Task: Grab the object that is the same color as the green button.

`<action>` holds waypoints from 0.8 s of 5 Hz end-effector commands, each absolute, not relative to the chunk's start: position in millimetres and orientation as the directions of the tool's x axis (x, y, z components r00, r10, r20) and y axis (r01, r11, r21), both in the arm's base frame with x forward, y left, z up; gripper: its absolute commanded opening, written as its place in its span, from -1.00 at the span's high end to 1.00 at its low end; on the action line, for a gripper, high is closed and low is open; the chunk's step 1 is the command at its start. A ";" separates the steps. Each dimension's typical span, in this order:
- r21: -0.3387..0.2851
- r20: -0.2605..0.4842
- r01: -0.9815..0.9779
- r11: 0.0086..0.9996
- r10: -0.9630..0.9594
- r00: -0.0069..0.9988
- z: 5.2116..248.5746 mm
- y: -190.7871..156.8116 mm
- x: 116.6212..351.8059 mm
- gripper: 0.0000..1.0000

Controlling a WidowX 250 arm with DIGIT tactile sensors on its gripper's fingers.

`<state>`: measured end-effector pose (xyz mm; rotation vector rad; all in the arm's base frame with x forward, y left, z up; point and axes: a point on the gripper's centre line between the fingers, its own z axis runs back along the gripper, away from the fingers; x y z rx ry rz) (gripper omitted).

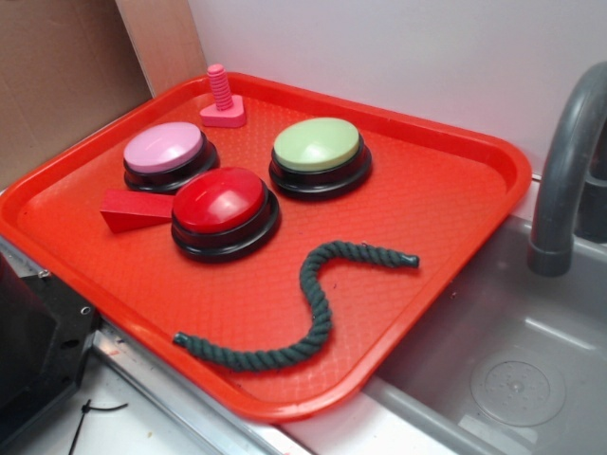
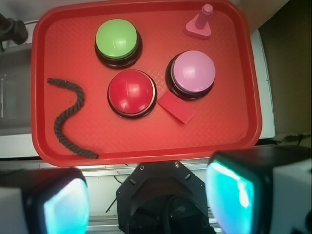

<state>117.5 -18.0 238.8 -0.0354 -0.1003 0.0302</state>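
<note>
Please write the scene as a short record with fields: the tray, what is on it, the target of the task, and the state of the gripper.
tray: red tray, beside a grey sink
buttons: green button, red button, pink button
target: dark green rope, lying in an S-curve near the tray's front edge
other items: pink bolt, red wedge block touching the red button
gripper: gripper open, above the tray's edge, holding nothing
</note>
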 end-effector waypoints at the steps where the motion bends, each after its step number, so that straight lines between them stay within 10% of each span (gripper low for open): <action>1: -0.037 0.100 -0.028 0.999 0.032 0.995 238.8 -18.0 117.5 -1.00; 4: -0.110 0.078 -0.501 0.858 0.510 0.857 185.2 -62.0 145.4 -1.00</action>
